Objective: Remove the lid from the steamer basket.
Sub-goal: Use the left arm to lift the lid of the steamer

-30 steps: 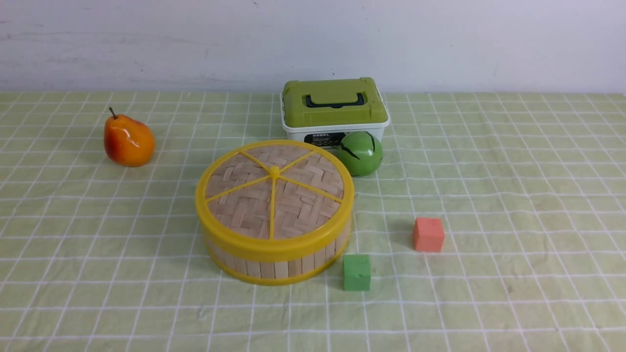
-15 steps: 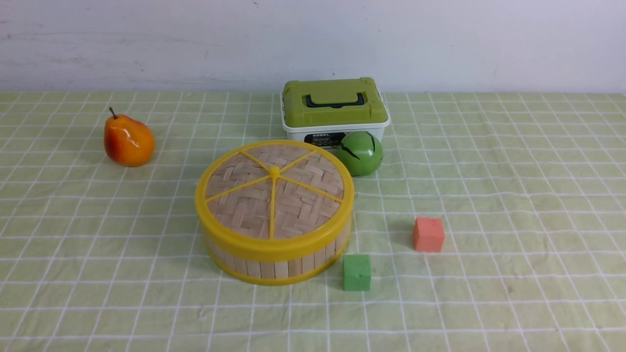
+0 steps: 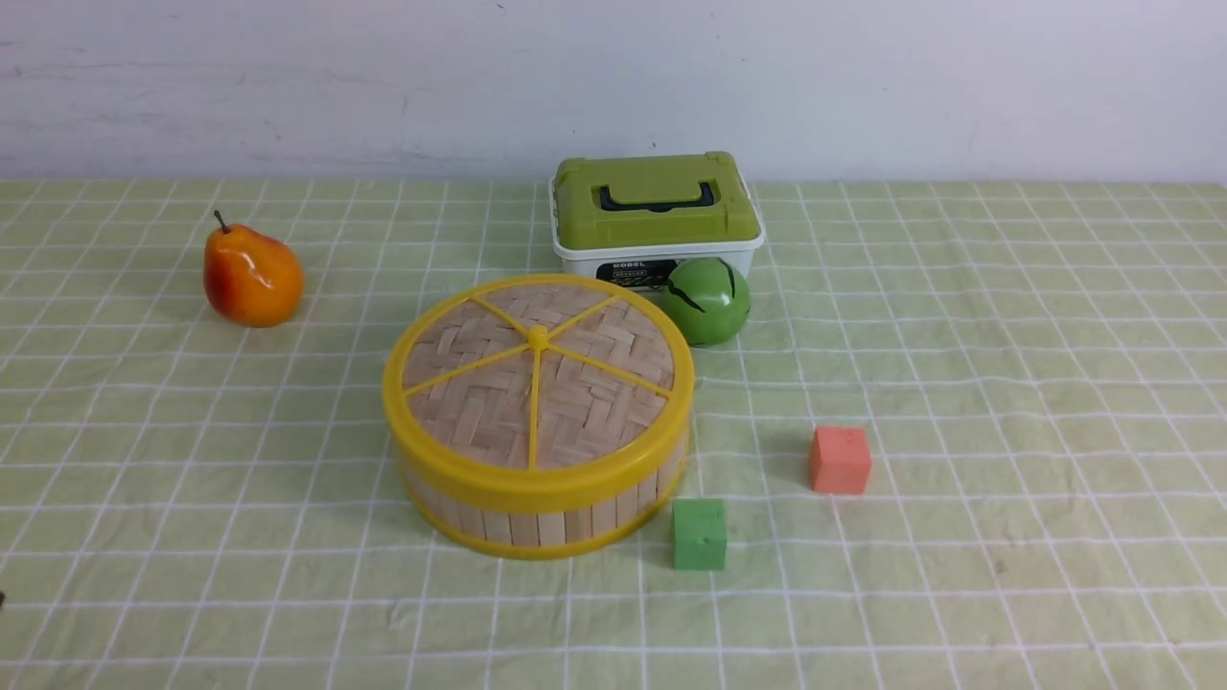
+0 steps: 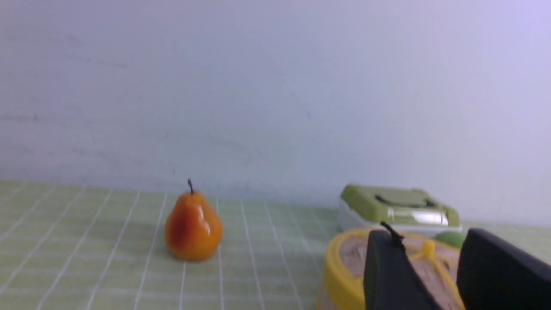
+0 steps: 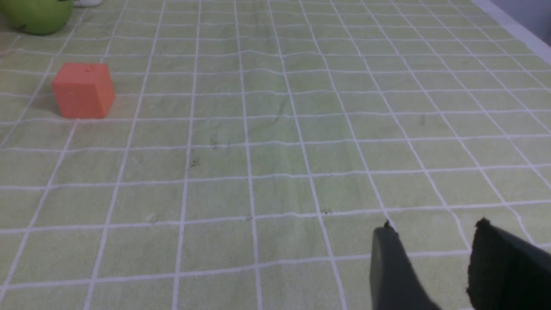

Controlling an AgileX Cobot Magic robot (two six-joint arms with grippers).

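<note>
A: How far along?
B: Not begun. In the front view the pear (image 3: 251, 278) sits at left, the lid (image 3: 537, 379) lies flat on the basket (image 3: 542, 517) at centre of the desk (image 3: 1007, 383), and no arm shows.
A: The wrist views?
B: Left one: the left jaws stand apart, empty, lid beyond them at lower right. Right one: the right jaws apart too, above the desk, orange cube (image 5: 82, 89) at upper left. Reaching, gripping, lifting all remain.

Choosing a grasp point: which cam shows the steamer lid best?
Front view: whole lid, rim, spokes and hub, unobstructed. Left wrist view: part of it, behind the jaws of the left gripper. Right wrist view: not in frame.
</note>
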